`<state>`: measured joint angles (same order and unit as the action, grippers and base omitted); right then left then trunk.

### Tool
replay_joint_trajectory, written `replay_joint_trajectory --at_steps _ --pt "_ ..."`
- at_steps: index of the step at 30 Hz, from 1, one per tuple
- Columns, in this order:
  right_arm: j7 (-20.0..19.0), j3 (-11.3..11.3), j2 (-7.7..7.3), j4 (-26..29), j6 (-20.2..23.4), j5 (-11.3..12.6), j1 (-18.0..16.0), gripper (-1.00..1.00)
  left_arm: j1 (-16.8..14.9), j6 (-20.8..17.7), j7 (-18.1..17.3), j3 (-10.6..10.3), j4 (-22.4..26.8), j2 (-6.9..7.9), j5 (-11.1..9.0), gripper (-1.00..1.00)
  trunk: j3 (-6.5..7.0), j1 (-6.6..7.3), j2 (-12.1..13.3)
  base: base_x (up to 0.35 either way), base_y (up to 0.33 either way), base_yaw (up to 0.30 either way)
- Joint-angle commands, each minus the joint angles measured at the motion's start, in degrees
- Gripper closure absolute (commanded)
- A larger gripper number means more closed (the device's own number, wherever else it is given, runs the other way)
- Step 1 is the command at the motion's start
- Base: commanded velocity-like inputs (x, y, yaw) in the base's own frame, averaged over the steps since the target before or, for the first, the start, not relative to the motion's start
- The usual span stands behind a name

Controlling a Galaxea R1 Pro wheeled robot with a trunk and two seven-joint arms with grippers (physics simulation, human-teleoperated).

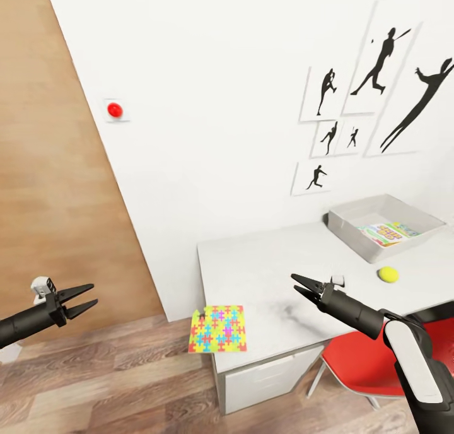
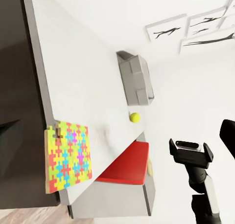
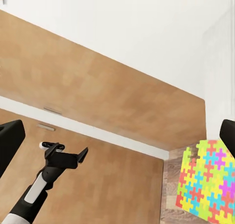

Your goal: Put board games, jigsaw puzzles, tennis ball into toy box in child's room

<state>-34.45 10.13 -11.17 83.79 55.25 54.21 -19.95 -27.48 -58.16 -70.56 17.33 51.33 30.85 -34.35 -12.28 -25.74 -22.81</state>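
Both grippers hang empty with jaws apart — the left gripper [image 1: 88, 297] out over the wood floor [image 1: 113, 377], the right gripper [image 1: 301, 285] above the table [image 1: 265, 263]. A jigsaw puzzle [image 1: 218, 328] overhangs the table's near-left corner. Far right, the toy box [image 1: 343, 229] holds a printed board game [image 1: 388, 232] — the tennis ball [image 1: 388, 274] lies just beside it on the near side.

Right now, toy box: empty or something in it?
Not empty. The toy box on the table holds one flat printed box lying on its floor. The tennis ball and jigsaw puzzle lie outside on the tabletop.
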Motion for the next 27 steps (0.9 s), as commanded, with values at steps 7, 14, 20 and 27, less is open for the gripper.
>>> replay_joint_trajectory --at_steps 7,14,20,27 --pt "-0.3 0.1 0.01 -0.1 0.3 -0.2 -0.1 -1.00 0.0 -0.4 -0.1 0.0 0.0 0.01 -0.1 -1.00 0.18 -0.05 -0.1 0.118 0.042 -0.199" --pt "-0.2 0.1 0.01 -0.1 0.3 -0.2 -0.1 -1.00 0.0 -0.3 -0.2 0.1 0.0 0.00 -0.2 -1.00 0.50 -0.05 -0.1 0.014 0.004 -0.195" --pt "-0.2 0.1 0.08 -0.1 0.3 -0.2 -0.1 -1.00 0.0 -0.4 -0.1 0.2 0.0 0.00 -0.2 -1.00 -0.11 -0.92 -1.7 0.001 0.000 -0.074" --pt "-0.3 0.1 0.02 0.1 0.3 -0.2 -0.1 -1.00 0.0 -0.3 0.1 0.2 0.0 -0.43 0.4 -1.00 -1.35 -2.46 -4.5 0.000 0.000 -0.007"
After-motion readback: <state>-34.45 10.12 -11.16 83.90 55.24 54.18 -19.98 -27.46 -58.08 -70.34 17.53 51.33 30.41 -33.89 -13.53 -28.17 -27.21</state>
